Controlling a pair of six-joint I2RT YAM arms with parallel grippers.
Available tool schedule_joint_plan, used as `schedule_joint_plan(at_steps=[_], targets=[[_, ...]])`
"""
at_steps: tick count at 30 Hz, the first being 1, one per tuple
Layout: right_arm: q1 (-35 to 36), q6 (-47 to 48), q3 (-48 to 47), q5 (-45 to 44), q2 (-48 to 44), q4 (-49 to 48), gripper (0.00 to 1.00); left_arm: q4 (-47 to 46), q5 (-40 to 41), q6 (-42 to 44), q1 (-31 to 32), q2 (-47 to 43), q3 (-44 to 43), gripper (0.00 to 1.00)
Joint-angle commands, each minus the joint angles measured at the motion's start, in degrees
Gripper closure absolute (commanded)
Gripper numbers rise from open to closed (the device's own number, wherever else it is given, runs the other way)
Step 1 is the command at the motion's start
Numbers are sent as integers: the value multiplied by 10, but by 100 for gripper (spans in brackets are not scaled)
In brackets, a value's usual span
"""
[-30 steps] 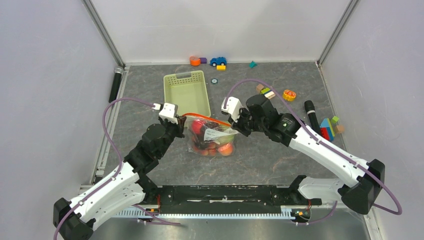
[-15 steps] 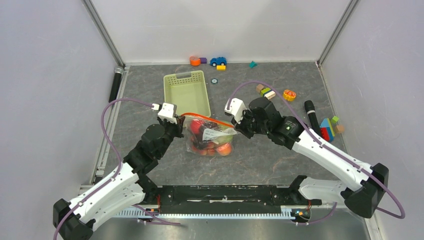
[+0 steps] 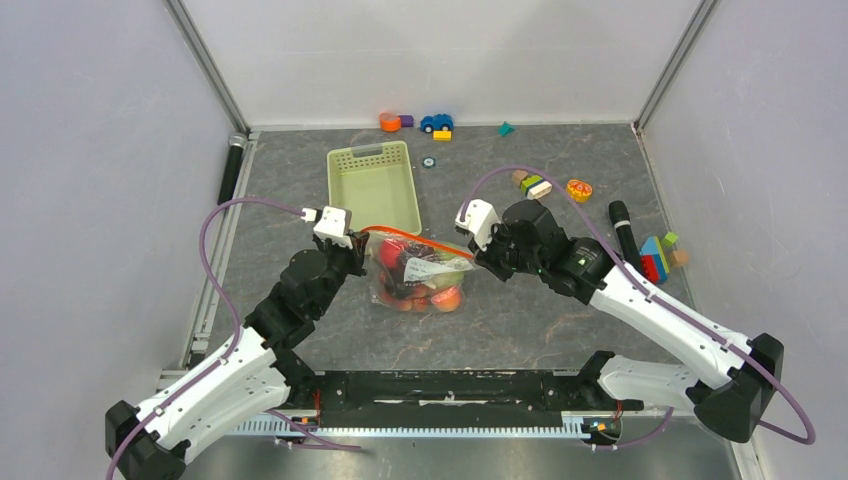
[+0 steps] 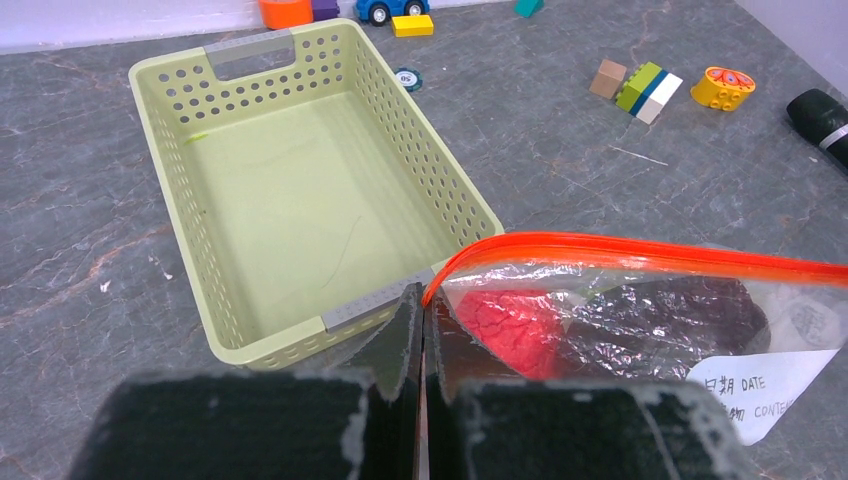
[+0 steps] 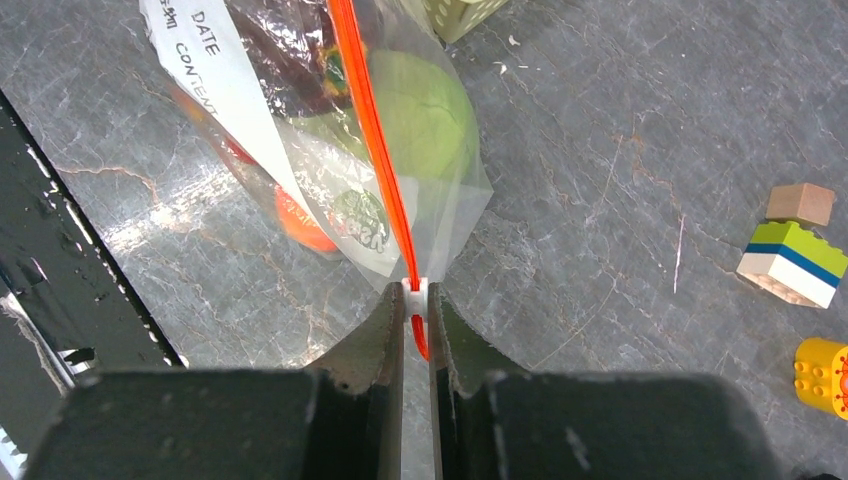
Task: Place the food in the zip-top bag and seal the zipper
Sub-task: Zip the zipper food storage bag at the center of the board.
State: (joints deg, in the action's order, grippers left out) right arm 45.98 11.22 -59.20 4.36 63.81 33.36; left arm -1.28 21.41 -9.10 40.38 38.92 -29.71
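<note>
The clear zip-top bag hangs between my grippers with the food inside: a red strawberry, a green cabbage, dark purple pieces and an orange-red fruit. Its orange-red zipper runs stretched between the grippers and looks pressed together along its length. My left gripper is shut on the bag's left corner at the zipper's end. My right gripper is shut on the white slider at the zipper's right end. The white label faces up.
A pale green slotted basket stands empty just behind the bag. Toy blocks and a blue car lie along the back edge. More blocks, a yellow-orange slice toy and a black cylinder lie at the right.
My right gripper has moved right and slightly toward me along the zipper, drawing the slider to the bag's right end. The left gripper has held its place.
</note>
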Motion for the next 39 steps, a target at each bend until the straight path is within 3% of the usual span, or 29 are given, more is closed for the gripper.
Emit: schedule_joint_plan(at_steps=[1,19,31,35,36,37,39], targets=[[-4,-10,6,-31,-17,32,100,-21,42,16,-7,-13,-5,98],[-4,-17,8,-62,-16,56,100,-24,61,21,-7,-4,-3,98],[-6,-39,22,-93,-46,73,100,-53,42,24,-7,58,-20,98],[-8,-46,26,-98,-54,66,100,-72,-7,25,-7,95,-36,98],[-10,-50,25,-99,-54,61,100,-72,-23,24,-7,107,-45,95],[-13,-55,23,-100,-52,56,100,-68,-44,23,-7,123,-57,73],[-20,-69,18,-104,-47,46,100,-56,-70,17,-6,147,-83,2]])
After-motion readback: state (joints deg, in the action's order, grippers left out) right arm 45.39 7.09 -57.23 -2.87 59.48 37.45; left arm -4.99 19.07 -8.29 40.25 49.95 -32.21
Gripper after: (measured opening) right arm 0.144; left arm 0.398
